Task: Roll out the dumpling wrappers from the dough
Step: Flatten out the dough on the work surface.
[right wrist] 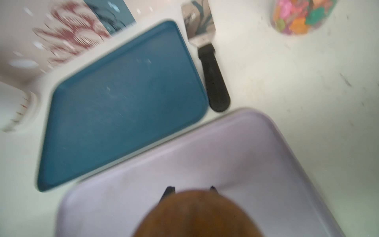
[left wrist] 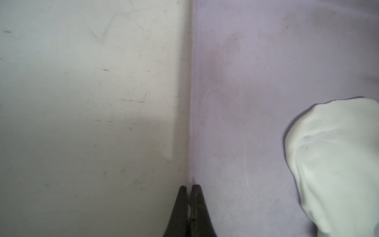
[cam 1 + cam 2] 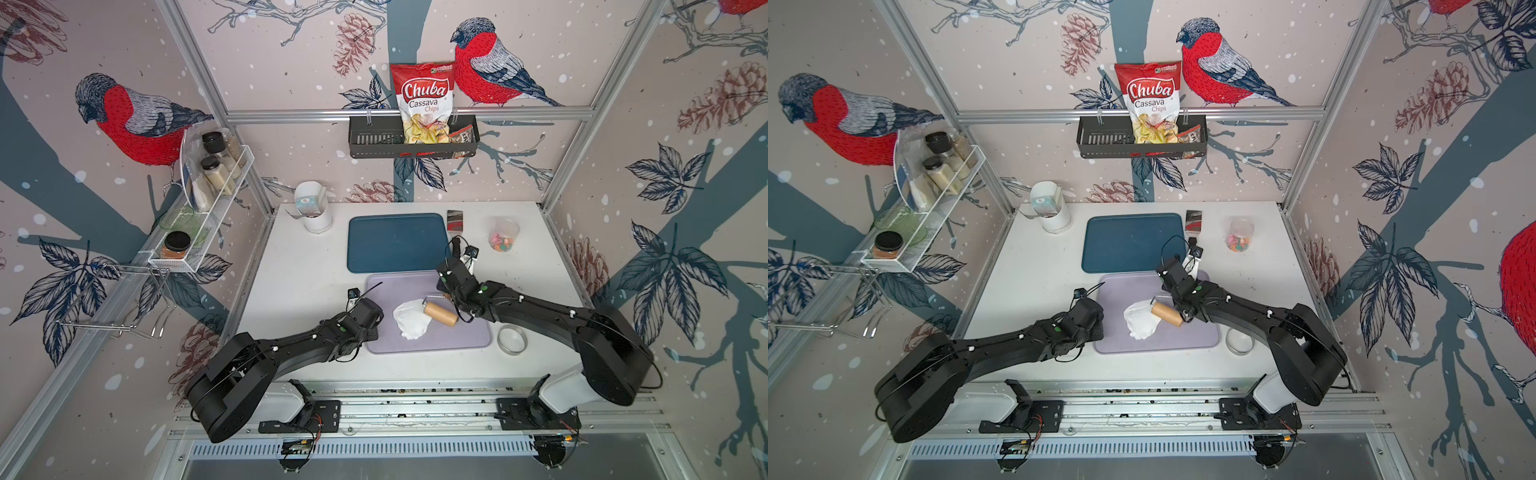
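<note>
The dough point(image 3: 411, 319) point(image 3: 1141, 321) is a lumpy white mass in the middle of the lilac tray point(image 3: 465, 338) point(image 3: 1196, 343). A wooden roller point(image 3: 440, 313) point(image 3: 1168, 313) is held in the air near the dough's right edge. My right gripper point(image 1: 191, 189) is shut on the roller's brown handle point(image 1: 196, 215). My left gripper point(image 2: 189, 186) is shut and empty, its tips at the tray's left rim point(image 2: 190, 102), a little left of the dough point(image 2: 336, 160). The dumpling wrappers are out of view.
Behind the lilac tray lies a blue tray point(image 3: 397, 243) with a spatula point(image 3: 456, 220) at its right. A metal ring cutter point(image 3: 512, 340) sits right of the lilac tray. A cup of coloured pieces point(image 3: 503, 236) and a white container point(image 3: 316, 212) stand at the back.
</note>
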